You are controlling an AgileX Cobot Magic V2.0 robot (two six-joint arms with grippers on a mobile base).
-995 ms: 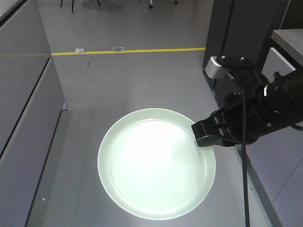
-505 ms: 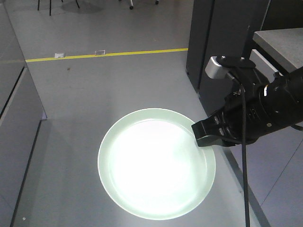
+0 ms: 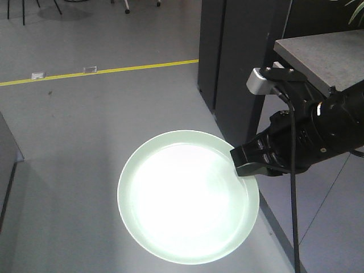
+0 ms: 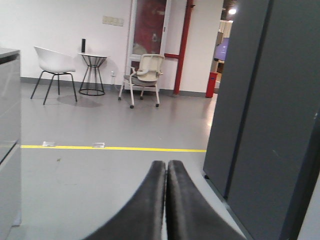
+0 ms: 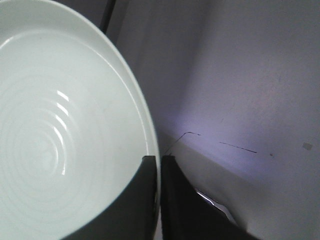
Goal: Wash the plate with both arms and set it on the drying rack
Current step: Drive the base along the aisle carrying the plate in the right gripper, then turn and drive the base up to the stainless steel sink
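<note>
Gripping round glossy mint-green plate (image 3: 187, 227) by its right rim, centre frame, with black right claw (image 3: 242, 165); black left claw (image 4: 166, 200) clenched shut on nothing, bottom centre.

plate (image 3: 187, 199) | pale mint, round | face up | rim pinched in right end effector (image 3: 243, 162)

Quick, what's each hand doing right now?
Left hand: closed, holding nothing.
Right hand: closed on the rim of the plate.
</note>
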